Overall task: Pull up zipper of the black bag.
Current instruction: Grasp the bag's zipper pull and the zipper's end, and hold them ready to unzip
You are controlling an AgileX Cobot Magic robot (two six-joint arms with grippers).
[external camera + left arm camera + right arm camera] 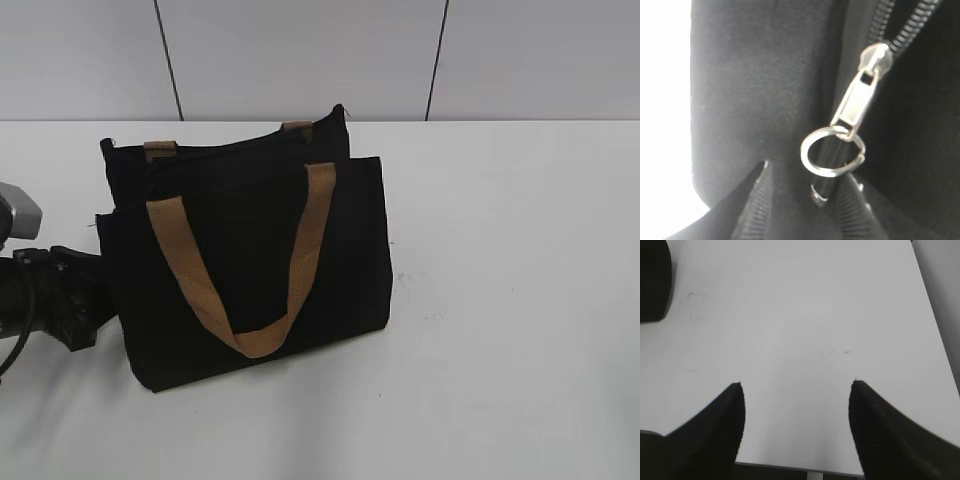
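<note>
The black bag [250,250] lies flat on the white table, its tan handle [305,240] lying across the front. In the left wrist view the bag fabric [755,90] fills most of the frame. The zipper's silver slider [867,85] sits on the black teeth [910,25], and its ring pull [805,152] hangs just ahead of my fingertips. My left gripper [810,172] is open, with the zipper tape's end between its fingers. In the exterior view those fingers are hidden behind the bag's left end. My right gripper [795,385] is open and empty above the bare table.
The left arm [60,295] reaches in low at the bag's left end. The white table [500,300] extends to the right and front of the bag. A grey panelled wall [300,50] stands behind. A corner of the bag [652,280] shows at the right wrist view's top left.
</note>
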